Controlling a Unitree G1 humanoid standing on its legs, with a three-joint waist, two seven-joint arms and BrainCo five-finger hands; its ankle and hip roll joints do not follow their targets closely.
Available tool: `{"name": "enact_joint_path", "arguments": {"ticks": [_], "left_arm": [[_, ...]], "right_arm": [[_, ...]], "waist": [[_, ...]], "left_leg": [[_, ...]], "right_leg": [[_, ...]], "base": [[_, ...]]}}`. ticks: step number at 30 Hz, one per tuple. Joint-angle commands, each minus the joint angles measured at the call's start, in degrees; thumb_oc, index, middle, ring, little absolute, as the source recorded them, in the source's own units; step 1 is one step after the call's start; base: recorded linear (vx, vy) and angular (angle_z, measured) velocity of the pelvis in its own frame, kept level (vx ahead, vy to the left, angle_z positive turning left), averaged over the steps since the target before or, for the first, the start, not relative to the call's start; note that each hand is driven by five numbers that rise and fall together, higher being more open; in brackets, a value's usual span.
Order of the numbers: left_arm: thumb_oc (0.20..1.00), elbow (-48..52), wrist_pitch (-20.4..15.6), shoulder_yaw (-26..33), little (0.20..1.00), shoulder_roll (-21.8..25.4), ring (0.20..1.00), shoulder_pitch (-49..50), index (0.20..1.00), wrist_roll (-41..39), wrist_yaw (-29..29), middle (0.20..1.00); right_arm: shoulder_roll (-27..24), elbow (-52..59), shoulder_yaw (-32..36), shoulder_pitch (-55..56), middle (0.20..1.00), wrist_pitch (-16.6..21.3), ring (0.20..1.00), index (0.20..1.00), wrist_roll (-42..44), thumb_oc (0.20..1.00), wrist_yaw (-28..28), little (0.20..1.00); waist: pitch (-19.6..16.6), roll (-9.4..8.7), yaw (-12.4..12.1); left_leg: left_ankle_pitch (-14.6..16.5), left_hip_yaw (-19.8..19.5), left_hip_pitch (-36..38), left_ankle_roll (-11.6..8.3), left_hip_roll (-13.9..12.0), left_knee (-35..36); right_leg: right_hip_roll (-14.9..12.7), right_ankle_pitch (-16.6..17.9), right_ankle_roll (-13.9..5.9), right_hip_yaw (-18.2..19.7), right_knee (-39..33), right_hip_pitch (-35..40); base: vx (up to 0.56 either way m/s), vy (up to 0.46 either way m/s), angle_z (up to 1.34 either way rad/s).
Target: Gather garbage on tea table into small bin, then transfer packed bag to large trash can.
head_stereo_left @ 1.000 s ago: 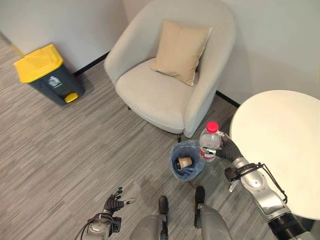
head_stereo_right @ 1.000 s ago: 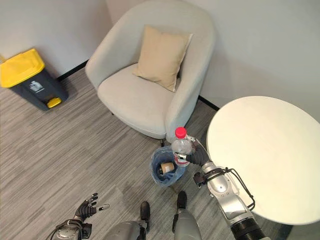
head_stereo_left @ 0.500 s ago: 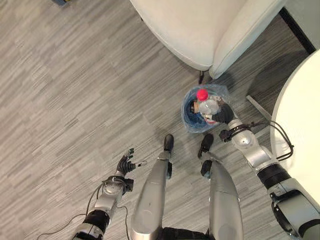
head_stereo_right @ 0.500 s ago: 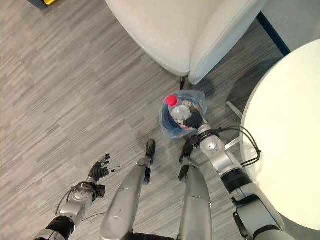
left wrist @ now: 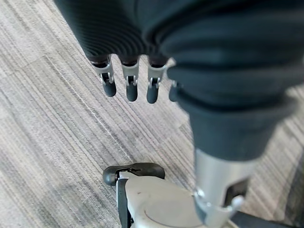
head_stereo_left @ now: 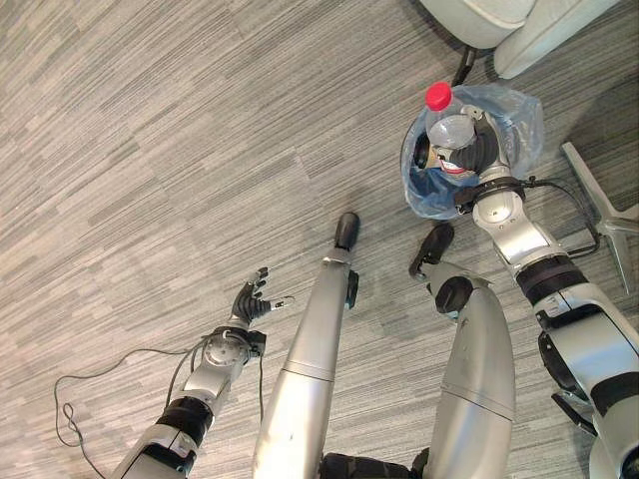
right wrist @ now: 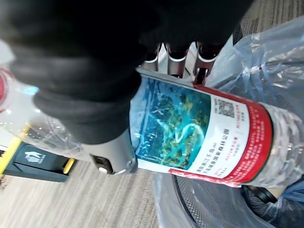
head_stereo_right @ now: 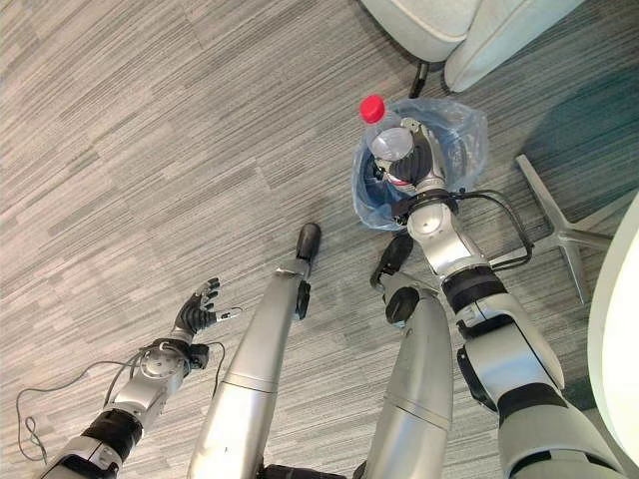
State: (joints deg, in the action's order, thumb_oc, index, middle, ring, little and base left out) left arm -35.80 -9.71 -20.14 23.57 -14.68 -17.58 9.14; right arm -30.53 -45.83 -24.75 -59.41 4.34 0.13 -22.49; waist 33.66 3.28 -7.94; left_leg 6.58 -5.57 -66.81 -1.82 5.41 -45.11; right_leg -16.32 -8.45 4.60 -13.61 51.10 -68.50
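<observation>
A clear plastic bottle (head_stereo_left: 447, 128) with a red cap (head_stereo_left: 437, 96) sits in my right hand (head_stereo_left: 480, 150), whose fingers are curled round it. It hangs right over the mouth of the small bin (head_stereo_left: 429, 190), a dark mesh basket lined with a blue plastic bag (head_stereo_left: 514, 120). In the right wrist view the bottle's blue and red label (right wrist: 199, 135) crosses above the mesh rim (right wrist: 199, 209). My left hand (head_stereo_left: 250, 299) hovers low over the floor at the lower left, fingers (left wrist: 130, 88) straight and holding nothing.
The pale armchair's edge (head_stereo_left: 529, 30) and its dark leg (head_stereo_left: 464, 65) stand just behind the bin. A metal table foot (head_stereo_left: 599, 195) spreads on the floor to the right. Grey striped carpet (head_stereo_left: 150, 150) stretches out to the left.
The camera has tilted further down, so chair and bin slid up the picture. My right hand still holds the bottle over the bin. The left hand has sunk lower.
</observation>
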Motion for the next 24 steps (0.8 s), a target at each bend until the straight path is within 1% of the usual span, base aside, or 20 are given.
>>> {"name": "enact_joint_path", "arguments": {"ticks": [1, 2, 4, 8, 9, 12, 15, 17, 18, 20, 21, 22, 23, 24], "left_arm": [[1.000, 2.03, -1.38, -1.14, 1.000, 0.94, 1.000, 3.56, 1.000, -1.53, 0.49, 1.000], [1.000, 2.36, -1.39, -1.25, 1.000, 1.01, 1.000, 3.42, 1.000, -1.65, 0.52, 1.000], [1.000, 2.82, -1.53, -1.45, 1.000, 0.85, 1.000, 2.83, 1.000, -1.87, 0.72, 1.000], [1.000, 2.91, -1.51, -0.97, 1.000, 0.36, 1.000, 2.47, 1.000, -1.52, 1.32, 1.000], [1.000, 3.06, -1.50, -0.35, 1.000, 0.05, 1.000, 2.38, 1.000, -1.36, 1.43, 1.000], [1.000, 2.56, -1.54, 0.59, 1.000, -0.46, 1.000, 2.55, 1.000, -0.60, 1.71, 1.000], [1.000, 2.38, -1.65, 1.34, 1.000, -0.56, 1.000, 2.79, 1.000, 0.37, 1.78, 1.000], [1.000, 2.20, -1.63, 1.79, 1.000, -0.43, 1.000, 3.09, 1.000, 1.09, 1.71, 1.000], [1.000, 2.21, -1.75, 1.74, 1.000, 0.14, 1.000, 3.35, 1.000, 1.87, 1.63, 1.000], [1.000, 1.72, -1.85, 1.47, 1.000, 1.09, 1.000, 3.23, 1.000, 2.13, 1.38, 1.000], [1.000, 1.54, -1.87, 1.27, 1.000, 1.60, 1.000, 3.18, 1.000, 1.99, 1.47, 1.000], [1.000, 1.54, -1.88, 1.31, 1.000, 1.60, 1.000, 3.18, 1.000, 1.99, 1.47, 1.000], [1.000, 1.42, -1.91, 1.22, 1.000, 2.00, 1.000, 3.16, 1.000, 1.87, 1.73, 1.000], [1.000, 1.07, -1.90, 1.05, 1.000, 1.99, 1.000, 2.97, 1.000, 1.80, 1.79, 1.000]], "right_arm": [[-2.30, -2.14, -3.21, -1.32, 0.730, 0.93, 0.730, 0.730, 3.57, 0.730, -0.79, 0.730], [-2.26, -3.51, -3.64, -1.86, 1.000, 0.81, 1.000, 1.000, 3.86, 1.000, -0.69, 1.000], [-2.24, -4.42, -4.20, -2.18, 1.000, 0.69, 1.000, 1.000, 4.09, 1.000, -0.99, 1.000], [-2.26, -2.60, -4.54, -0.51, 1.000, 0.68, 1.000, 1.000, 2.25, 1.000, -1.70, 1.000], [-2.84, -0.71, -5.00, 0.96, 1.000, 0.63, 1.000, 1.000, 0.02, 1.000, -1.87, 1.000], [-3.89, 3.00, -4.95, 4.15, 1.000, 0.18, 1.000, 1.000, -5.39, 1.000, -2.46, 1.000], [-5.98, 6.88, -6.53, 6.36, 1.000, -0.10, 1.000, 1.000, -11.12, 1.000, -2.05, 1.000], [-7.74, 7.91, -8.70, 7.05, 1.000, -0.87, 1.000, 1.000, -16.41, 1.000, -1.81, 1.000], [-8.26, 7.06, -10.88, 7.16, 1.000, -1.19, 1.000, 1.000, -19.88, 1.000, -0.94, 1.000], [-8.21, 3.87, -14.62, 6.38, 1.000, -2.18, 1.000, 1.000, -23.50, 1.000, 0.34, 1.000], [-7.57, 1.60, -16.33, 6.14, 1.000, -2.76, 1.000, 1.000, -24.67, 1.000, 1.10, 1.000], [-7.51, 1.50, -16.39, 6.06, 1.000, -2.73, 1.000, 1.000, -24.67, 1.000, 1.07, 1.000], [-6.01, -1.43, -18.69, 5.76, 1.000, -3.64, 1.000, 1.000, -26.52, 1.000, 1.81, 1.000], [-5.18, -2.64, -19.61, 6.01, 1.000, -3.98, 1.000, 1.000, -27.29, 1.000, 2.17, 1.000]], "waist": [[-5.48, 2.17, 0.06], [-5.62, 2.19, 0.03], [-5.96, 2.07, 0.06], [-6.06, 1.61, 0.45], [-6.07, 1.25, 0.89], [-5.74, 0.90, 1.66], [-5.29, 0.33, 2.25], [-5.05, 0.05, 2.57], [-4.81, -0.14, 2.65], [-4.60, -0.07, 2.80], [-4.24, 0.11, 2.68], [-4.24, 0.09, 2.72], [-3.92, 0.40, 2.66], [-3.91, 0.50, 2.63]], "left_leg": [[3.43, 1.86, 2.50, 1.40, 0.51, 0.72], [3.41, 1.86, 2.41, 1.40, 0.65, 0.89], [3.09, 1.81, 2.63, 1.36, 0.70, 1.95], [2.74, 1.78, 3.99, 1.36, 0.57, 4.02], [2.66, 1.88, 4.62, 1.31, 0.38, 4.82], [2.33, 1.86, 6.60, 1.26, 0.10, 7.14], [2.08, 1.77, 8.09, 1.11, -0.31, 8.65], [1.94, 1.78, 8.79, 0.94, -0.60, 9.45], [1.74, 1.78, 9.20, 0.68, -0.84, 9.93], [1.49, 1.71, 9.25, 0.50, -0.90, 10.09], [1.39, 1.61, 9.11, 0.43, -0.80, 9.98], [1.40, 1.61, 9.09, 0.42, -0.79, 9.96], [1.20, 1.58, 8.40, 0.35, -0.73, 9.67], [1.14, 1.56, 8.06, 0.33, -0.74, 9.60]], "right_leg": [[-0.07, -5.59, -5.99, 6.17, -2.33, 3.14], [-0.04, -5.48, -5.99, 6.11, -2.64, 3.19], [0.12, -5.14, -6.10, 5.88, -3.42, 3.51], [0.66, -4.58, -6.25, 5.58, -5.19, 4.83], [0.85, -4.23, -6.40, 5.52, -6.15, 5.52], [1.42, -3.54, -6.75, 5.32, -8.37, 7.44], [1.75, -3.00, -7.21, 5.18, -10.08, 8.79], [1.78, -2.92, -7.44, 4.93, -10.83, 9.54], [1.81, -2.67, -7.75, 4.76, -11.53, 10.04], [1.76, -2.59, -7.87, 4.75, -11.72, 10.21], [1.67, -2.69, -7.85, 4.75, -11.56, 9.98], [1.66, -2.70, -7.85, 4.75, -11.54, 9.96], [1.58, -2.79, -7.75, 4.81, -11.01, 9.28], [1.59, -2.82, -7.72, 4.77, -10.81, 8.90]], "base": [[0.00, 0.017, 0.08], [-0.01, 0.022, 0.10], [-0.01, 0.014, 0.11], [-0.01, -0.003, -0.06], [-0.02, -0.009, -0.06], [0.00, 0.000, 0.00], [0.00, -0.017, -0.06], [0.01, -0.034, -0.05], [0.01, -0.045, -0.04], [0.01, -0.055, -0.03], [0.01, -0.042, 0.00], [0.01, -0.048, 0.07], [0.01, -0.040, 0.06], [0.01, -0.048, 0.06]]}}
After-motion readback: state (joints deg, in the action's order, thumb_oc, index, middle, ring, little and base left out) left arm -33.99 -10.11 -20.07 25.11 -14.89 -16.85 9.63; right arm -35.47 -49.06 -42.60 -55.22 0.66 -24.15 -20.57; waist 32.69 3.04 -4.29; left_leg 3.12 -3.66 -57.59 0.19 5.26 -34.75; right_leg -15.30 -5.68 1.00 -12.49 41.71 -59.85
